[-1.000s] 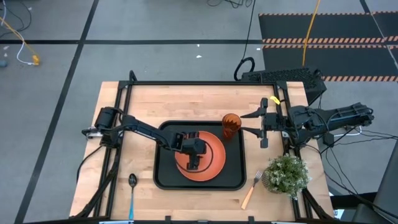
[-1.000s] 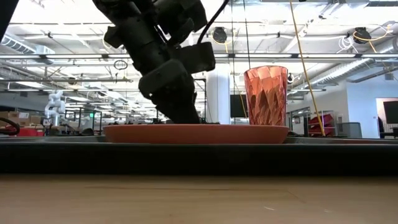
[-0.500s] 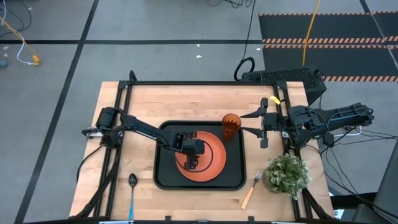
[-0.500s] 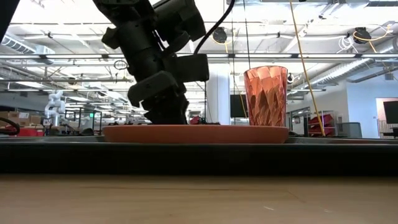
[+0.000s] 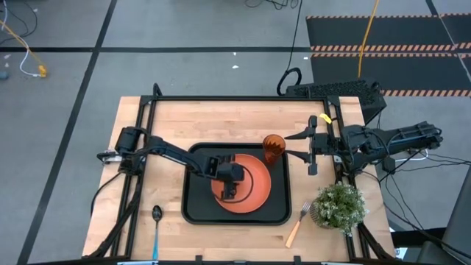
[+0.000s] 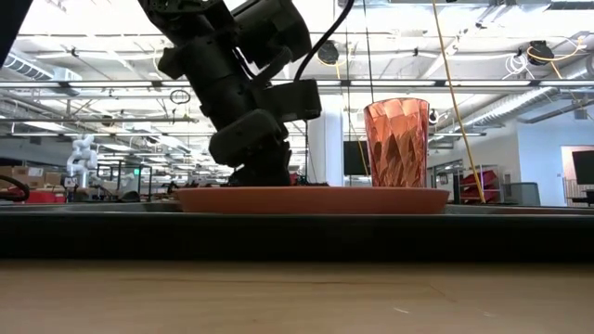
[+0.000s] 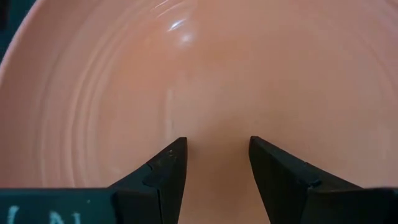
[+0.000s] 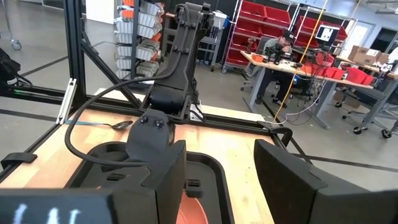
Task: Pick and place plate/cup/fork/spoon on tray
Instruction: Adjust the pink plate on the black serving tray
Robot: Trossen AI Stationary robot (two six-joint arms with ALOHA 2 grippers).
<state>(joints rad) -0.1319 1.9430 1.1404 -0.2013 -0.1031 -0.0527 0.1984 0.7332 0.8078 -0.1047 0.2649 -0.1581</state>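
The left tool [image 5: 229, 193] is down on the plate [image 5: 254, 193] with its fingers [image 7: 163, 177] spread and gripping nothing. The plate is lying inside the tray [image 5: 193, 210], beside the cup [image 5: 273, 149] at the tray's far right corner. The right tool [image 5: 312, 149] is waiting released near the tabletop's [image 5: 221, 118] right edge.

The left gripper [image 7: 217, 171] points its 2 spread dark fingers [image 7: 168, 174] at the plate [image 7: 211, 74], nothing between them.

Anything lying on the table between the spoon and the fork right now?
Yes: in the high view the tray's front edge sits between the spoon and the fork, with bare wood on either side of it.
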